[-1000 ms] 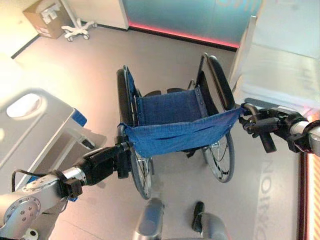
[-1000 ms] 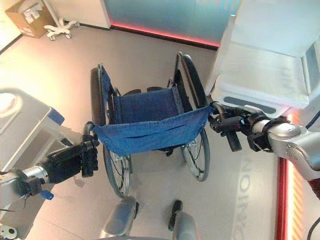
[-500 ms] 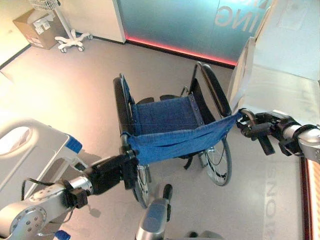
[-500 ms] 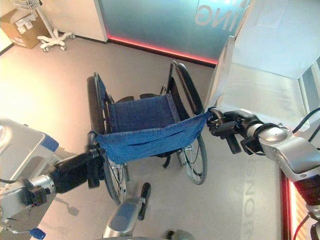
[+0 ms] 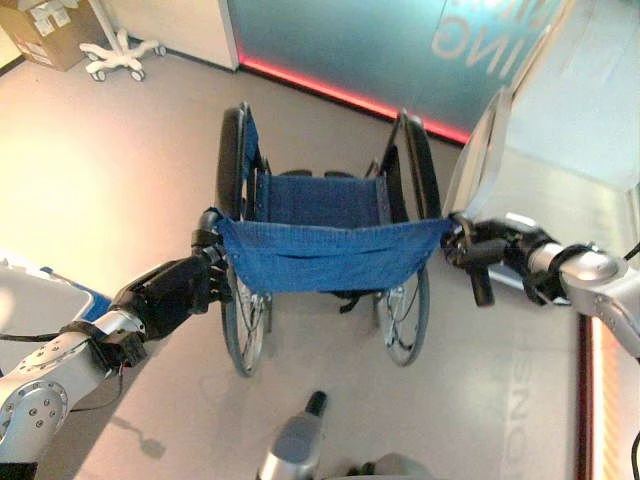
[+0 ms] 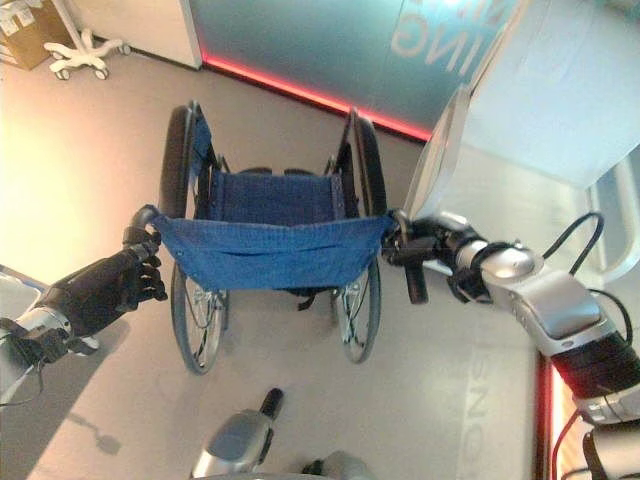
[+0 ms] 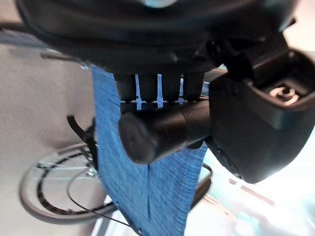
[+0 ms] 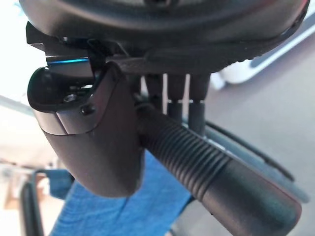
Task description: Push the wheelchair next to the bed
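The wheelchair (image 5: 330, 255) has a blue cloth back and seat, black armrests and spoked wheels. It stands on the floor facing away from me. My left hand (image 5: 170, 295) is shut on its left push handle (image 7: 167, 130), with the fingers curled over the black grip. My right hand (image 5: 490, 250) is shut on the ribbed right push handle (image 8: 206, 167). The white bed (image 5: 570, 170) lies to the right. Its end panel (image 6: 440, 170) rises close beside the wheelchair's right wheel.
A white piece of furniture with a blue corner (image 5: 40, 300) sits at the lower left. A cardboard box (image 5: 40, 20) and a white wheeled stand (image 5: 120, 55) are far back left. A glass wall with a red-lit base strip (image 5: 340, 95) runs ahead.
The view has shifted as I moved. The wheelchair has swung to face straight ahead and rolled forward beside the bed's end. Both hands have kept hold of the handles.
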Controlling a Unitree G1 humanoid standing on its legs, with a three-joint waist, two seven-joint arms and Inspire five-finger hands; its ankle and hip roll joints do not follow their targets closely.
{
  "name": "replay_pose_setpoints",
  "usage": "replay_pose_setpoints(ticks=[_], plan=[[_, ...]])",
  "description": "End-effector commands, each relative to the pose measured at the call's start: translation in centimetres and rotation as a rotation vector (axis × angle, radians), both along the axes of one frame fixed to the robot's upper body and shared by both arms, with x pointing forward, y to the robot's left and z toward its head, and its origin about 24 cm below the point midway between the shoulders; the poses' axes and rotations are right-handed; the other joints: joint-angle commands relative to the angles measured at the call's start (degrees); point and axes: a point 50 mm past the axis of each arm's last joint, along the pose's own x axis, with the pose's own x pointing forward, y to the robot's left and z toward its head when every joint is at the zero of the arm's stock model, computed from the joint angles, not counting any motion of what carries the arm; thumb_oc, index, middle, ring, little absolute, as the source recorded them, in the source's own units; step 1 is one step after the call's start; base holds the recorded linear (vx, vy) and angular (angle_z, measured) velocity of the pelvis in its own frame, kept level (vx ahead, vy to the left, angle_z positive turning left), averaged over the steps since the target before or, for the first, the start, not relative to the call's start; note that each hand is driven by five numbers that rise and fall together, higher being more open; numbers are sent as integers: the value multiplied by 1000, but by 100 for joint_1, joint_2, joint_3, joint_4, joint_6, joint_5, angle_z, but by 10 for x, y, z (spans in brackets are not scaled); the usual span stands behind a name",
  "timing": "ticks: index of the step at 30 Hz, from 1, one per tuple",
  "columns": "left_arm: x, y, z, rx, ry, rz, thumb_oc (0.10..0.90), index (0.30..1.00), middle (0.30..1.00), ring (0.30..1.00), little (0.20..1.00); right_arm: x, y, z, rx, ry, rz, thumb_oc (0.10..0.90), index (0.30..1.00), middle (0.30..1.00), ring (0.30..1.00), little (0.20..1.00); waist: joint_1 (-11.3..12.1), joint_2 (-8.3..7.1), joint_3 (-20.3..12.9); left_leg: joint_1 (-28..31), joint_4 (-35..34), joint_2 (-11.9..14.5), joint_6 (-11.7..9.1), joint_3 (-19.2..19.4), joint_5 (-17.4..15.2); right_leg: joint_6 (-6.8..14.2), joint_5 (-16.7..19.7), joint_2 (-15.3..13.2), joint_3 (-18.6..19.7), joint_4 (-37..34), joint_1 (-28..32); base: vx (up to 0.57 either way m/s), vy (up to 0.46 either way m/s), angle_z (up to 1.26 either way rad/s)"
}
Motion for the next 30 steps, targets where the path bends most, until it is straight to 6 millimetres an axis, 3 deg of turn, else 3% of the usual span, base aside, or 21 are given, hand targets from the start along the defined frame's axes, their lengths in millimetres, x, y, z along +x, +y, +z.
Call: replay_pose_setpoints(ticks=[1, 2, 3, 5, 8, 10, 11, 13, 14, 15, 16, 19, 21, 24, 26, 30], plan=[[0, 24, 56, 144, -228, 56, 400, 300, 300, 300, 300, -2, 27, 27, 68, -113, 262, 400, 300, 300, 300, 300, -23, -421, -463, -522, 1404, -410, -251, 1055, -643, 585, 2123, -845, -270, -940, -45, 303, -286, 52], [-1, 26, 58, 151, -232, 55, 400, 300, 300, 300, 300, -3, 31, 35, 74, -125, 267, 400, 300, 300, 300, 300, -64, -446, -412, -321, 1392, -310, -251, 978, -926, 704, 2372, -1011, -211, -950, -259, 564, -530, 79], [-1, 28, 61, 162, -234, 47, 400, 300, 300, 300, 300, -4, 36, 45, 80, -136, 270, 400, 300, 300, 300, 300, -80, -571, -367, -124, 1540, -247, -270, 810, -1279, 851, 2753, -1313, -77, -1251, -502, 529, -471, 59], [-3, 29, 63, 173, -230, 40, 400, 300, 300, 300, 300, -7, 40, 53, 89, -134, 274, 400, 300, 300, 300, 300, -84, -612, -356, 52, 1628, -118, -315, 620, -1439, 911, 2863, -1356, -36, -1235, -573, 489, -367, 72], [-8, 28, 61, 176, -215, 12, 400, 300, 300, 300, 300, -8, 43, 67, 84, -119, 285, 400, 300, 300, 300, 300, -22, -703, -462, 178, 1784, 52, -337, 463, -1358, 973, 2635, -1179, -150, -1061, -436, 499, -291, 59], [-13, 21, 54, 179, -196, -19, 400, 300, 300, 300, 300, -6, 43, 70, 86, -99, 285, 400, 300, 300, 300, 300, 29, -767, -573, 242, 1947, 204, -448, 397, -1074, 837, 2420, -1010, -320, -851, -385, 552, -301, 110], [-18, 13, 49, 177, -186, -45, 400, 300, 300, 300, 300, -5, 43, 71, 82, -90, 285, 400, 300, 300, 300, 300, 79, -814, -607, 210, 2270, 318, -546, 394, -665, 621, 2258, -863, -506, -805, -287, 504, -309, 108], [-21, 9, 46, 176, -180, -55, 400, 300, 300, 300, 300, -4, 44, 71, 71, -85, 289, 400, 300, 300, 300, 300, 101, -829, -624, 162, 2532, 355, -594, 401, -401, 493, 2193, -780, -627, -828, -194, 349, -249, 76], [-25, 6, 42, 169, -179, -66, 400, 300, 300, 300, 300, -5, 47, 72, 48, -82, 300, 400, 300, 300, 300, 300, 117, -830, -634, 22, 3142, 384, -647, 439, 23, 257, 2046, -616, -690, -837, -69, 327, -246, 71], [-26, 6, 42, 168, -180, -67, 400, 300, 300, 300, 300, -5, 48, 72, 44, -82, 305, 400, 300, 300, 300, 300, 112, -833, -642, -19, 3235, 373, -651, 437, 79, 221, 2021, -593, -702, -835, -57, 352, -282, 56], [-27, 4, 41, 159, -182, -75, 400, 300, 300, 300, 300, -4, 51, 71, 32, -83, 314, 400, 300, 300, 300, 300, 154, -867, -604, -212, 3833, 230, -631, 528, 233, 77, 1932, -533, -746, -837, 46, 260, -221, 11], [-27, 4, 38, 155, -178, -82, 400, 300, 300, 300, 300, -2, 57, 68, 25, -88, 336, 400, 300, 300, 300, 300, 209, -842, -512, -725, 4615, -32, -548, 684, 176, -73, 1857, -333, -845, -841, 247, 277, -215, -6], [-25, 4, 38, 157, -175, -72, 400, 300, 300, 300, 300, -3, 60, 66, 26, -91, 343, 400, 300, 300, 300, 300, 259, -811, -471, -750, 4277, -117, -494, 746, 63, -57, 1840, -239, -864, -862, 333, 285, -147, 29], [-21, 6, 41, 142, -177, -41, 400, 300, 300, 300, 300, 0, 70, 63, 19, -103, 366, 400, 300, 300, 300, 300, 330, -756, -472, -607, 2662, -45, -489, 1000, 32, -13, 1764, -39, -989, -923, 500, 326, -110, 28], [-15, 5, 39, 134, -180, -37, 400, 300, 300, 300, 300, 7, 77, 63, 24, -125, 360, 400, 300, 300, 300, 300, 496, -641, -460, -655, 1115, 35, -630, 1382, 383, -31, 1576, 210, -1167, -1062, 847, 383, -108, 16], [-11, 0, 30, 145, -174, -35, 400, 300, 300, 300, 300, 14, 82, 58, 27, -131, 351, 400, 300, 300, 300, 300, 650, -487, -457, -1064, -241, 94, -827, 2340, 958, -112, 1136, 628, -1320, -1170, 1517, 455, -107, -2]])
